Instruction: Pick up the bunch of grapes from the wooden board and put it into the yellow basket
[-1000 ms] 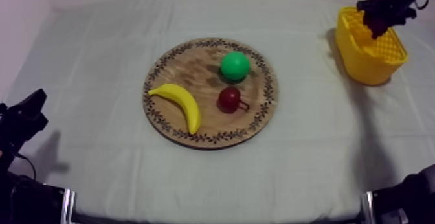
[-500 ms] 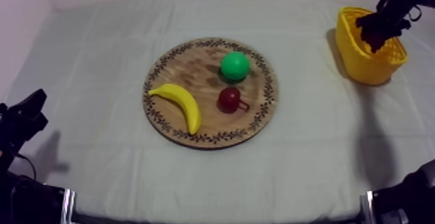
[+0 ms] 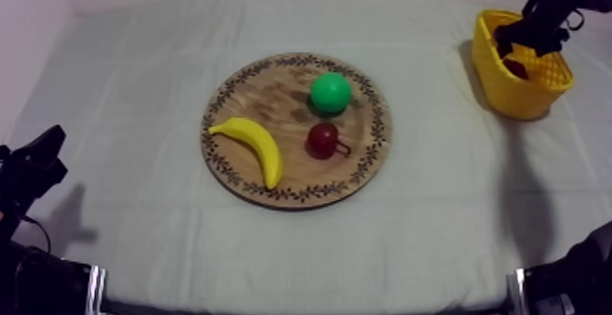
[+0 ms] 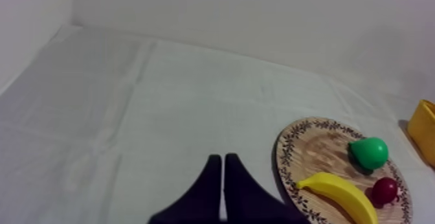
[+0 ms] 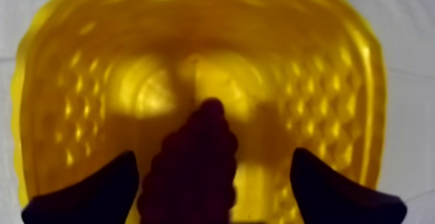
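- Desk (image 3: 137,82) under a grey-white cloth, with a pale wall behind the far edge.
- Nearest, low at the left edge: left gripper (image 3: 36,159), well apart from everything else.
- Left wrist view: its fingers (image 4: 236,188) are pressed together into a narrow wedge with nothing between them, over bare cloth.
- Middle of the desk: round wooden board (image 3: 264,100) with a patterned rim, lying flat.
- On the board's near left part: banana (image 3: 253,146), curved, with one end close to the near rim.
- Right of the banana and apart from it: small red fruit (image 3: 321,140), with a thin stem pointing right.
- Just beyond the small red fruit, on the far half of the board: green pear (image 3: 331,92), with a small gap between the two.
- Far right of the desk: yellow basket (image 3: 510,91), well apart from the board.
- Over the basket's opening: right gripper (image 3: 526,44), its arm coming in from the upper right.
- Right wrist view: its fingers (image 5: 97,191) are spread wide, one on either side of the bunch of grapes (image 5: 191,175). There's a clear gap on both sides, so they pinch nothing.
- The bunch of grapes is dark purple and sits inside the yellow basket, with lattice wall all round it. From the top view it shows as a dark patch inside the basket under the right gripper.
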Motion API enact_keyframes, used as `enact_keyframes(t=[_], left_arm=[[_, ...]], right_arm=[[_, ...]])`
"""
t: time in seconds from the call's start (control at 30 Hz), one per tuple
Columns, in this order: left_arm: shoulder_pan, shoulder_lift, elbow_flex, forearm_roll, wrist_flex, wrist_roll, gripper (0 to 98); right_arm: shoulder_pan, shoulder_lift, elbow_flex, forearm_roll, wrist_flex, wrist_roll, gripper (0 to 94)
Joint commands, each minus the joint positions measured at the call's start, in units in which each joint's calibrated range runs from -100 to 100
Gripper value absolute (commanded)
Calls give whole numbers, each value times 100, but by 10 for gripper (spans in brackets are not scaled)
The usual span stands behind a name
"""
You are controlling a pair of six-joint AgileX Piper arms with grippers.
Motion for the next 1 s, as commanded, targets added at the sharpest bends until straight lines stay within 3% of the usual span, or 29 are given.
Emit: enact_keyframes(t=[0.0, 0.4, 0.67, 0.97], left_arm=[[-3, 0, -3, 2, 2, 1, 1], [-3, 0, -3, 2, 2, 1, 1], [-3, 0, -3, 2, 2, 1, 1], [-3, 0, -3, 2, 2, 1, 1]], right_arm=[[23, -62, -22, -8, -18, 4, 663], [213, -1377, 916, -90, -823, 152, 587], [295, -2610, 1951, -182, -1369, 340, 589], [297, -4324, 3705, 91, -2120, 131, 566]])
